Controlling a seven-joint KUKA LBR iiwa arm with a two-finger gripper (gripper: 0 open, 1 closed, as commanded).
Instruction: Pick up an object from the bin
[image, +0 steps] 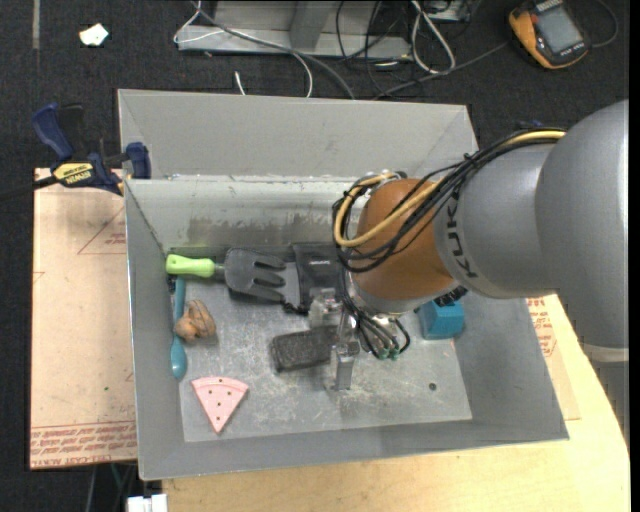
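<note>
Nearest my camera is the big grey arm (560, 220), coming in from 3 o'clock with its orange wrist cover (400, 250) and looped cables hanging over the middle of the grey bin (300, 135). Below the cover the tool (342, 365) points down at the bin floor, just toward 5 o'clock from centre. I cannot tell from here whether it is wide or narrow. A dark grey block (300, 351) lies flat at the tool's 9 o'clock, right up against it, and nothing shows gripped. A small blue box (442, 320) sits at 3 o'clock, partly under the wrist. A grey spatula (250, 272) with a green handle (192, 265) lies at 10 o'clock. At 9 o'clock a brown, walnut-like lump (196, 322) rests beside a teal utensil (178, 345) along the wall. A pink wedge (218, 400) lies at 7 o'clock, well apart from the tool.
</note>
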